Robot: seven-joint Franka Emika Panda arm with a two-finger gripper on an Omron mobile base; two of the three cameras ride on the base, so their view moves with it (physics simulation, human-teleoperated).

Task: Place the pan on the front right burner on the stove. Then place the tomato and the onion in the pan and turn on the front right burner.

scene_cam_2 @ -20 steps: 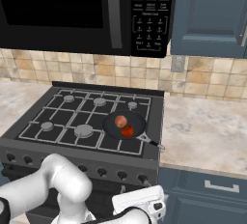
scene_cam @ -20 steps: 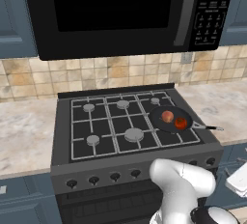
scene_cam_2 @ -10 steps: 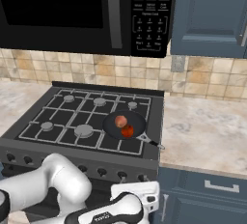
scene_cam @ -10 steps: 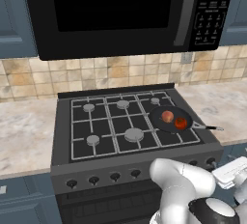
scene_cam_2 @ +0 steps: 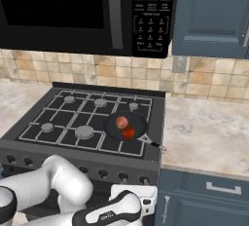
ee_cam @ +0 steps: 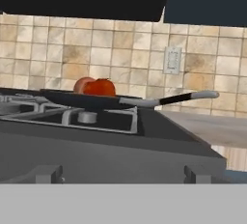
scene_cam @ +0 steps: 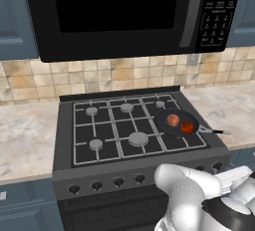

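Observation:
The black pan (scene_cam: 177, 124) sits on the grate at the front right of the stove (scene_cam: 99, 165), its handle (scene_cam: 218, 132) pointing right. Inside it lie the red tomato (scene_cam: 187, 126) and the paler onion (scene_cam: 173, 120). In the hand view the tomato (ee_cam: 100, 87) hides most of the onion (ee_cam: 80, 85), and the front right burner (ee_cam: 88, 117) shows as a small grey cap under the pan (ee_cam: 82, 99). My gripper (ee_cam: 121, 175) is open and empty. It is low in front of the stove's right end, level with its front edge, looking at the pan.
Black knobs (scene_cam_2: 123, 176) line the stove's front panel near my hand (scene_cam_2: 142, 194). A microwave (scene_cam: 124, 11) hangs above the stove. Stone counters (scene_cam_2: 209, 132) flank it, with blue cabinets (scene_cam_2: 204, 196) below.
My forearm has come up higher in front of the stove and the hand has risen a little. The jaws stay wide. Pan, tomato and onion have not moved.

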